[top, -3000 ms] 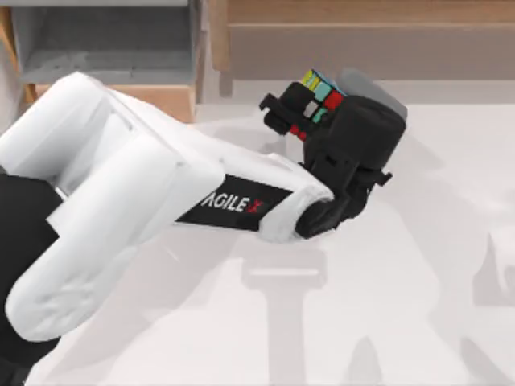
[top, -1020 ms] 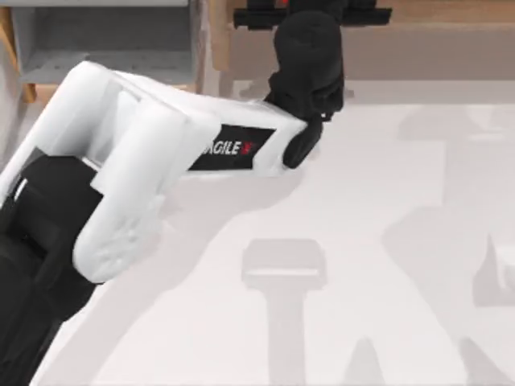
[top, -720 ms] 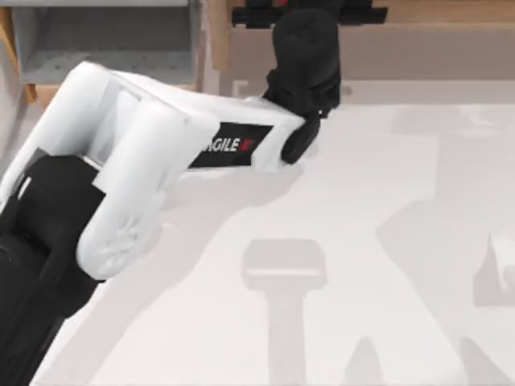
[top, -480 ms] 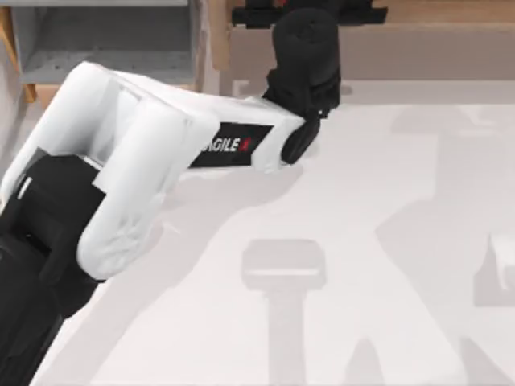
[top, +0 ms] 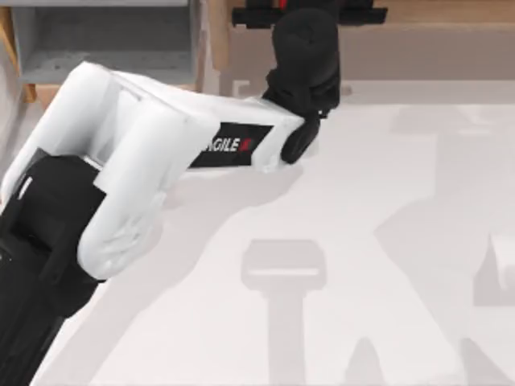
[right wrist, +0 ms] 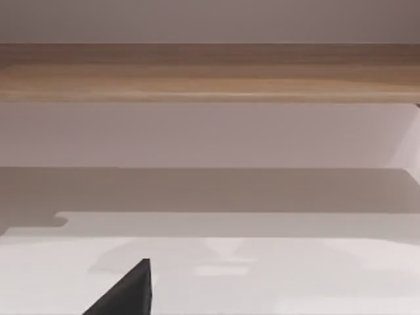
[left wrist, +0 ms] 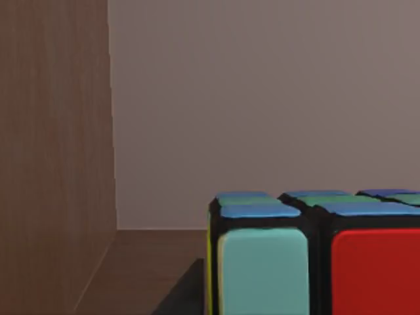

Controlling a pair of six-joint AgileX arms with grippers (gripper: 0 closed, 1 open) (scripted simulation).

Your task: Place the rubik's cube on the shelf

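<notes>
The white table [top: 386, 241] lies smooth and matte in the top view, crossed by soft grey shadows. Over its left half stretches my left arm [top: 137, 169], rounded glossy white shells with a black band, ending in a black wrist that reaches to the far edge. The left gripper [top: 310, 12] sits over the shelf [top: 434, 36], its black crossbar spread wide along the shelf's length at the upper edge of the view. A sliver of red shows against that bar. Whether the fingers are pressing on anything I cannot tell, as the wrist covers them.

The left wrist view looks close at the rubik's cube [left wrist: 315, 256]. It sits square and upright on brown wood-grained boarding, one flat face toward the camera with a pale teal square and a red square, blue and green squares on its upper face, a thin yellow edge on its side, all parted by black grid lines. As a cube it has no long axis. A wood-grain side wall stands apart from it, and a plain grey-brown back wall is well behind.

The right wrist view looks across the table to the shelf's tan-grey front and light wooden ledge, which runs long across the far side. The right gripper [right wrist: 125, 292] appears as a dark wedge.

Farther left in the top view stands a grey-lined box compartment [top: 105, 40] with a wooden front.
</notes>
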